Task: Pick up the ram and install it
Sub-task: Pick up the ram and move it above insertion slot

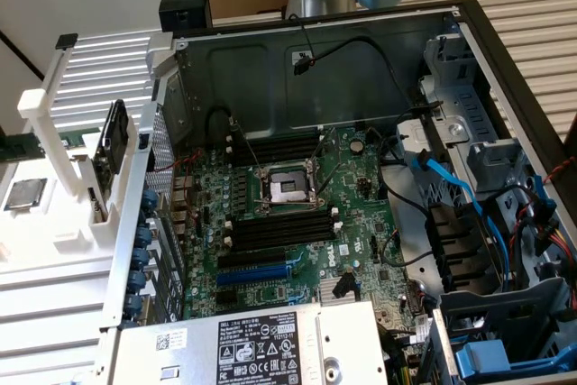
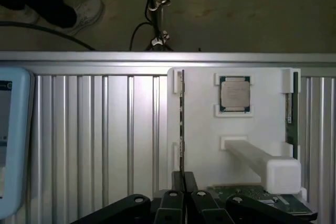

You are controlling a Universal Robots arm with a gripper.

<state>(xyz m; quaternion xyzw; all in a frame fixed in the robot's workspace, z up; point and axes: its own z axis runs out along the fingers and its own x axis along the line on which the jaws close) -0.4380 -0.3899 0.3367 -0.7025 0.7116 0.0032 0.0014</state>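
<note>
One ribbed metal desk [image 2: 105, 129] above a brown floor [image 2: 236, 14] carries a white holder [image 2: 202, 129]; the ram [image 2: 181, 119] stands edgewise there, end clenched in the jaws.

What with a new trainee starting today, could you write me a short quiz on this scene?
1. True or false: the ram already sits in a memory slot on the motherboard.
2. What lies in the white holder beside the ram? A) a processor chip B) a screwdriver C) a fan
3. Fill in: the gripper is closed on the ___.

Key
1. False: it stands on edge in the white holder.
2. A.
3. ram.
</note>
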